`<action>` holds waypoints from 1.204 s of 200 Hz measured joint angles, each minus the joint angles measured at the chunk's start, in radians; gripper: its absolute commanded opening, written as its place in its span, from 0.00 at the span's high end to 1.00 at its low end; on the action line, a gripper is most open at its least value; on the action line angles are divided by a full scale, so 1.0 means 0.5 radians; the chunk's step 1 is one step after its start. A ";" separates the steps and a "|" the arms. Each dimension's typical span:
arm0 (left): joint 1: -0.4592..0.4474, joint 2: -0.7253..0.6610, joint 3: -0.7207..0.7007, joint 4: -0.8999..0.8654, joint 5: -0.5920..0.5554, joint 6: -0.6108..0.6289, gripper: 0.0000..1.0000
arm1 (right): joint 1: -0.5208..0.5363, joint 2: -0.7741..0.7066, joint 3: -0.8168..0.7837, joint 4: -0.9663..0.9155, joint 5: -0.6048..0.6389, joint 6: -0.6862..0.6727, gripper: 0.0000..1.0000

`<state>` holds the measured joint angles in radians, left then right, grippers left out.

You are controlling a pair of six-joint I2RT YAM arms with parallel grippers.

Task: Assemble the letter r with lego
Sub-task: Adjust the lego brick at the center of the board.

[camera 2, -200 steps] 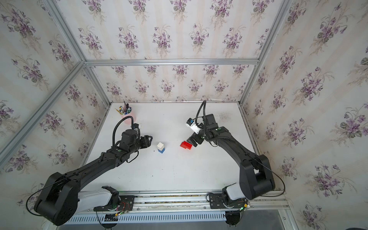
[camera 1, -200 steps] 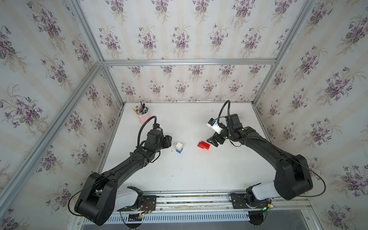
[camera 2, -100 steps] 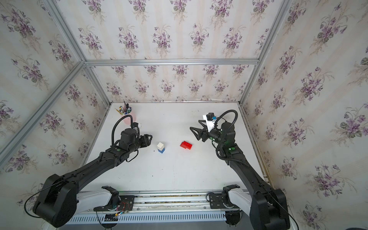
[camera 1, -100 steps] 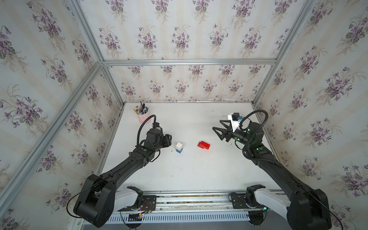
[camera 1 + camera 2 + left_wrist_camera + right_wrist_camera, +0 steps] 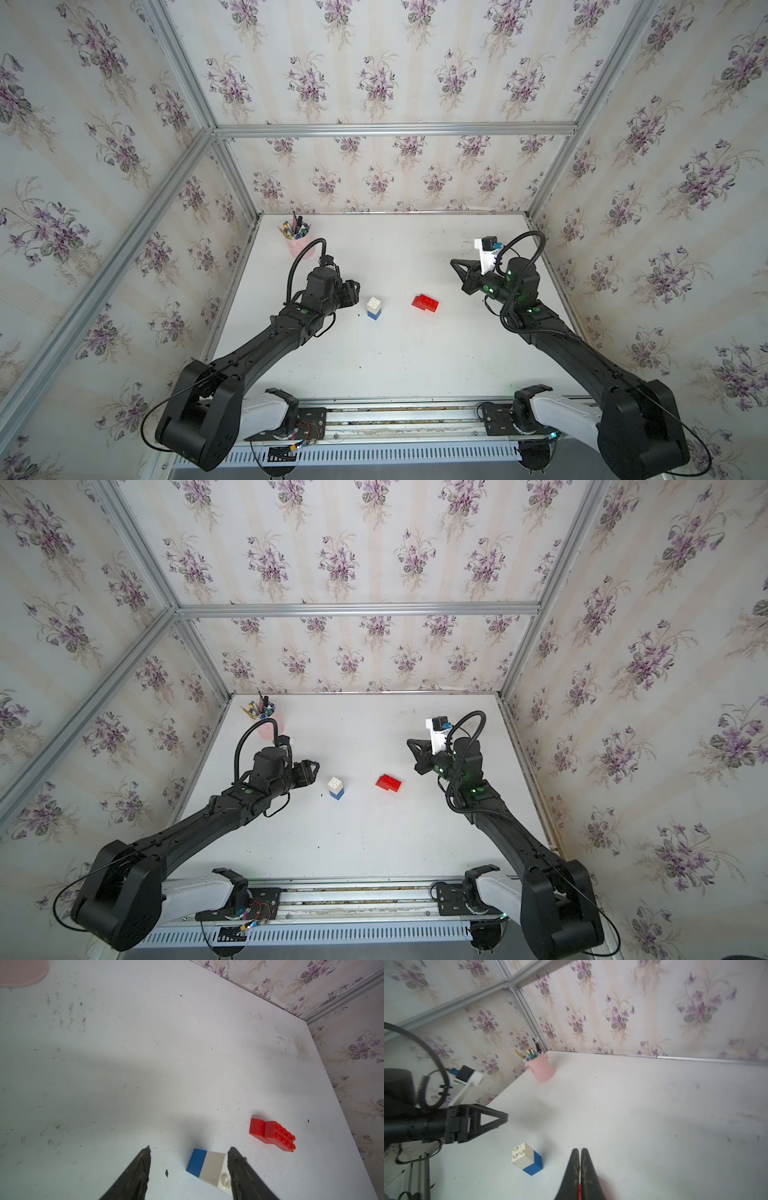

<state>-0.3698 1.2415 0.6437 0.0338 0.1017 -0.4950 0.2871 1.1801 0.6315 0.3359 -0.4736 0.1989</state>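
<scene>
The left tool [image 5: 190, 1148] hangs released, jaws apart, with the white brick [image 5: 214, 1167] stacked on the blue brick [image 5: 196, 1162] just ahead of it. The right tool [image 5: 580, 1150] is clenched empty and raised. The two touching red bricks [image 5: 425, 302] lie on the tabletop [image 5: 395, 353] between it and the white brick.

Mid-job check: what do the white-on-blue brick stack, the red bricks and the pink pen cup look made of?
White-on-blue studded brick stack: likely hard moulded plastic, smooth, faintly glossy; crisp edges, round studs. Red studded bricks: same plastic look, rows of studs. Pink pen cup: smooth matte wall, plastic or ceramic; cannot tell which.
</scene>
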 measured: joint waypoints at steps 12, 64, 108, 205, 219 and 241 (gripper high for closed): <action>0.000 -0.006 0.000 -0.003 -0.001 0.000 0.39 | 0.046 0.163 0.134 -0.173 0.017 -0.042 1.00; 0.000 0.014 0.004 -0.018 -0.006 0.001 0.39 | 0.356 0.783 0.497 -0.670 0.176 -0.248 1.00; -0.002 0.027 0.005 -0.014 -0.006 0.001 0.39 | 0.407 0.926 0.557 -0.824 0.293 -0.294 1.00; -0.002 0.095 0.014 0.002 0.004 -0.002 0.39 | 0.426 1.011 0.638 -0.951 0.392 -0.384 1.00; -0.002 0.095 0.014 0.002 0.004 -0.005 0.39 | 0.426 1.030 0.655 -0.959 0.394 -0.396 1.00; -0.002 0.092 0.014 0.002 0.004 -0.005 0.39 | 0.446 1.083 0.715 -0.986 0.423 -0.406 1.00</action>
<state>-0.3706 1.2877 0.6510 0.0345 0.1036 -0.4976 0.5102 1.7218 0.9890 -0.1570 -0.2619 -0.0040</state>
